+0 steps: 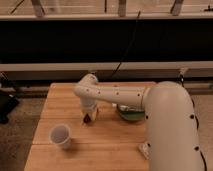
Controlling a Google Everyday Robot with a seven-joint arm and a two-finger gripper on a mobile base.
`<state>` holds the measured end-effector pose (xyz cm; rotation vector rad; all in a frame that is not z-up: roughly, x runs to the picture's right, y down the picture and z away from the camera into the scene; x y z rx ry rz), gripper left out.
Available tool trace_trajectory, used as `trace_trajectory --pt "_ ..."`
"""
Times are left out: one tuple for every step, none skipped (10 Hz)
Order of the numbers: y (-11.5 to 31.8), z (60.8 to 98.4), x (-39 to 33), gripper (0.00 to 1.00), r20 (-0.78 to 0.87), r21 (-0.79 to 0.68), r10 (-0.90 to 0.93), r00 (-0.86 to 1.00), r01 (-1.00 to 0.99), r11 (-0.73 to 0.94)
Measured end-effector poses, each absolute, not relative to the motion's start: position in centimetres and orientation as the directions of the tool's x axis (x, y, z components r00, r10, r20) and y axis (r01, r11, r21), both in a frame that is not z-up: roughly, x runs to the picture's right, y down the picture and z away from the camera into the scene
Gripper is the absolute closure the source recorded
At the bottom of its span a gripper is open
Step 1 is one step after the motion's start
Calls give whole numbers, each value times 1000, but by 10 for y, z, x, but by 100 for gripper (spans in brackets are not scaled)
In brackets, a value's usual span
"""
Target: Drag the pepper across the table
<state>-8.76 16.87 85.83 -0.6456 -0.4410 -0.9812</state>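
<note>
Reaching down at frame centre, gripper [89,117] low on the table [100,145] right over the dark pepper [88,119], presumably to push it sideways; finger opening impossible to tell; white cup [60,135] lower left.

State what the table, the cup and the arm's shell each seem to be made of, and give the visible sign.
Table: wood, matte, shown by plank seams and warm grain.
Cup: probably paper or plastic, plain white with a thin rim.
Arm: likely smooth molded plastic, white with a soft sheen and dark dots.
The hand sits low on the table, right of the cup.
</note>
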Motion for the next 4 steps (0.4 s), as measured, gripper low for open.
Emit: trace_trajectory --pt "170 857 -79 100 609 -305 -615 501 864 401" --pt "172 856 -73 100 609 -307 -610 507 860 408" --pt "174 854 -72 100 608 -308 -606 512 856 415" --pt "175 853 -71 100 608 -308 -604 516 854 419"
